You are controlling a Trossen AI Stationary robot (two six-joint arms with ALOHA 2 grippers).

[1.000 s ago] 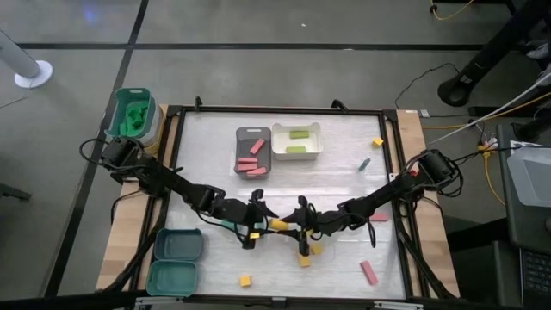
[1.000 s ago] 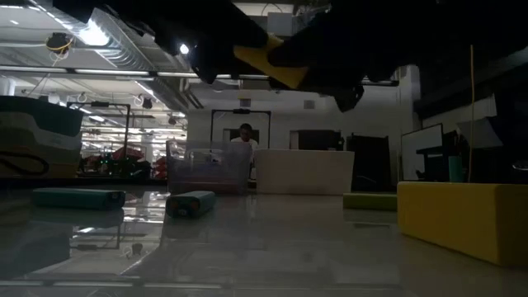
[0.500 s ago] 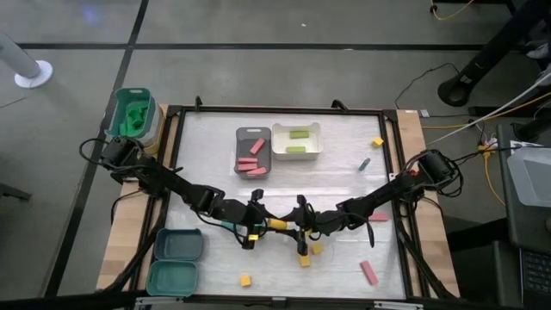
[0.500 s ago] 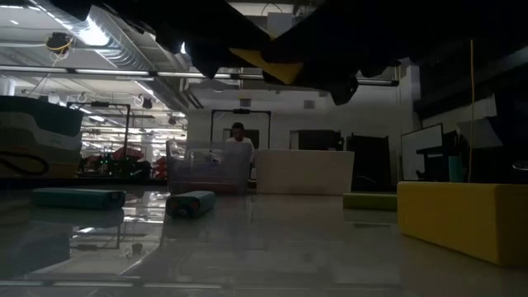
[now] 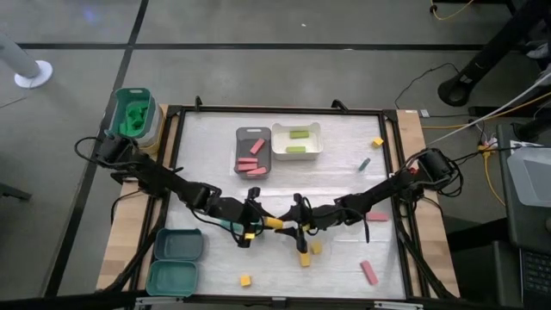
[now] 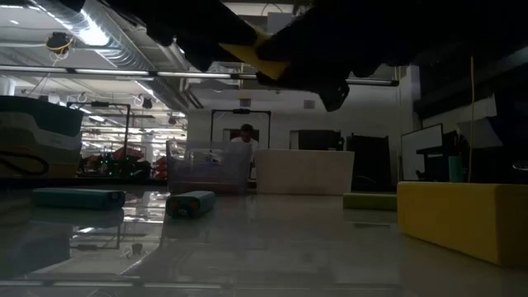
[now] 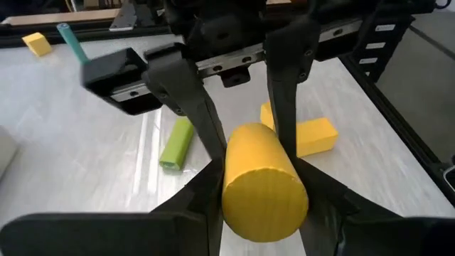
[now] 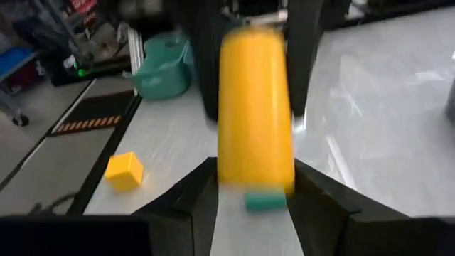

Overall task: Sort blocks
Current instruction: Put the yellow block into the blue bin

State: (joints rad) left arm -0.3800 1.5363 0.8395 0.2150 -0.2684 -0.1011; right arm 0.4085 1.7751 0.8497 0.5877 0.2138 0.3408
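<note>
A yellow block [image 5: 275, 222], round-ended in the left wrist view [image 7: 264, 186], hangs above the middle of the table between my two grippers. My left gripper [image 5: 258, 220] is shut on its left end. My right gripper [image 5: 294, 226] is shut on its right end. In the low view the block [image 6: 257, 51] shows high above the tabletop under the dark arms. More blocks lie loose on the table: a green one [image 7: 176, 142], yellow ones [image 5: 304, 258], a pink one [image 5: 368, 273] and a teal one [image 5: 364, 164]. My left gripper pinches the block's left end [image 7: 242, 213] between its two fingers [image 7: 202, 206]. The fingers come level from the table's left and lie along the block. The block is lifted clear of the table, roughly level. My right gripper pinches the block's other end [image 8: 254, 167] between its two fingers [image 8: 195, 199]. They come level from the table's right, along the block. In the left wrist view its fingers [image 7: 284, 92] stand on either side of the far end.
A grey tray [image 5: 238, 148] with pink blocks and a white tray [image 5: 277, 140] with green blocks stand at the far middle. Two teal trays [image 5: 178, 245] sit at the near left. A green bin [image 5: 133, 112] stands off the far left corner. A yellow cube [image 5: 377, 142] lies far right.
The yellow block, held between the two grippers, has shifted a little toward the table's left edge, still clear of the table. My right gripper has followed it that way.
</note>
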